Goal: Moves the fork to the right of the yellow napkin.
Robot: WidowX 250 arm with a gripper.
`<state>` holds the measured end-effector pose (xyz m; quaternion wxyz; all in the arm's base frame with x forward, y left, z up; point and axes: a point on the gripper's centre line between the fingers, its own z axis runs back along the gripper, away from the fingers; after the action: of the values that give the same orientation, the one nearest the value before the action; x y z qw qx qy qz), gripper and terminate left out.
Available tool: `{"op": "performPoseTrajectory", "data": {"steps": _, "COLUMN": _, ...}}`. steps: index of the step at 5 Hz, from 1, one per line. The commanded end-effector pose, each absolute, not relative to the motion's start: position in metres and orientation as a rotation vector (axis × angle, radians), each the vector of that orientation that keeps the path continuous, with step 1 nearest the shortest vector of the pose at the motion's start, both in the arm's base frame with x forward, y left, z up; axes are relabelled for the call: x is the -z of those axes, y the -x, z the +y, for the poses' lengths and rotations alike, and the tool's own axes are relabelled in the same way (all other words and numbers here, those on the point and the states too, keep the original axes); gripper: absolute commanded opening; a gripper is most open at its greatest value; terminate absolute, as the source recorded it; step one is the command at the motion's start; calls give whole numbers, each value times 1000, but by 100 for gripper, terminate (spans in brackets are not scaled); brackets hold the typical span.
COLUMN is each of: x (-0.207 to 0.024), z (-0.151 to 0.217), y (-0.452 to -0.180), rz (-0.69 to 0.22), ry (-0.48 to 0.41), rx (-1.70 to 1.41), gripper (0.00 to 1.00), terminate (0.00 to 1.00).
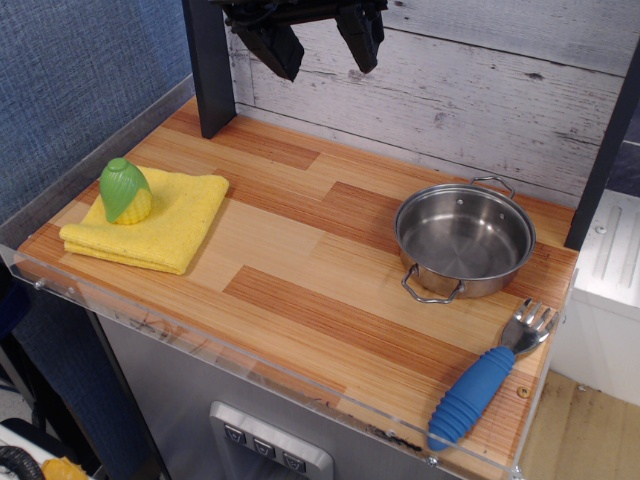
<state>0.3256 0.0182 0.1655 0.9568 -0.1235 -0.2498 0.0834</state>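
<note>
The fork [487,377], with a ribbed blue handle and silver tines, lies at the front right corner of the wooden table, tines pointing toward the back right. The yellow napkin [165,222] lies folded at the left side of the table, with a green-and-yellow toy corn [124,191] on its left part. My gripper [320,50] hangs high at the back of the table, near the wall, with its two black fingers apart and nothing between them. It is far from both the fork and the napkin.
A steel pot [465,240] with two handles stands at the right, just behind the fork. A dark post [208,70] rises at the back left. A clear plastic lip [250,365] runs along the table's front edge. A white plank wall [470,90] stands behind.
</note>
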Motion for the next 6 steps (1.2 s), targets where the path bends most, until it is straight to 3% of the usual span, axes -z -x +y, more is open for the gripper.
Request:
{"op": "performPoseTrajectory", "data": {"steps": 1, "x": -165, "z": 18, "y": -326, "rz": -507, "ry": 251, "rx": -169, "gripper": 100, "terminate": 0}}
{"op": "performPoseTrajectory", "data": {"steps": 4, "x": -130, "z": -81, "y": -292, "rz": -433, "ry": 291, "rx": 27, "gripper": 100, "terminate": 0}}
{"op": "performPoseTrajectory", "data": {"steps": 6, "x": -102, "z": -119, "y": -271, "rz": -383, "ry": 291, "rx": 92, "gripper": 100, "terminate": 0}}
